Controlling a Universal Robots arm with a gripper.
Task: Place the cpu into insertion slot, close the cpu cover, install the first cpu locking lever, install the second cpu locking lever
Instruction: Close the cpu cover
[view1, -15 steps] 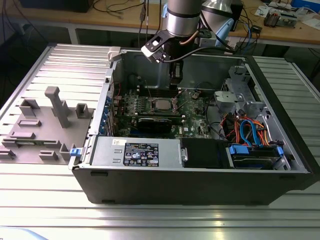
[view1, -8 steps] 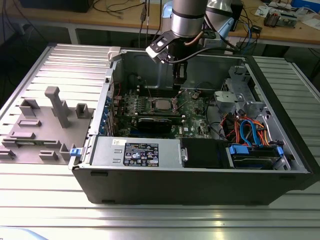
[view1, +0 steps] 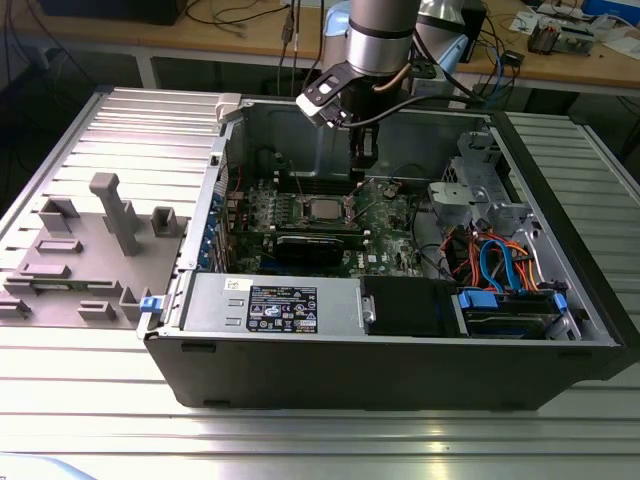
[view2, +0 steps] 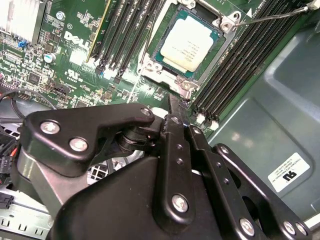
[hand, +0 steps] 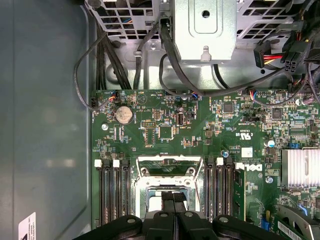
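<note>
With the cpu (view1: 322, 209) seated mid-frame in the exterior view and the cpu cover (view2: 214, 50) open, the clenched, empty gripper (hand: 174, 196) apparently addresses the cover.

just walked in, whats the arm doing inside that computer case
The robot arm's gripper hangs inside the open computer case, just above the motherboard. The cpu already sits in the insertion slot, and the cpu cover appears to stand open. The fingers are shut, holding nothing I can see, with their tips by the socket's edge. A thin locking lever sticks out beside it.
</note>
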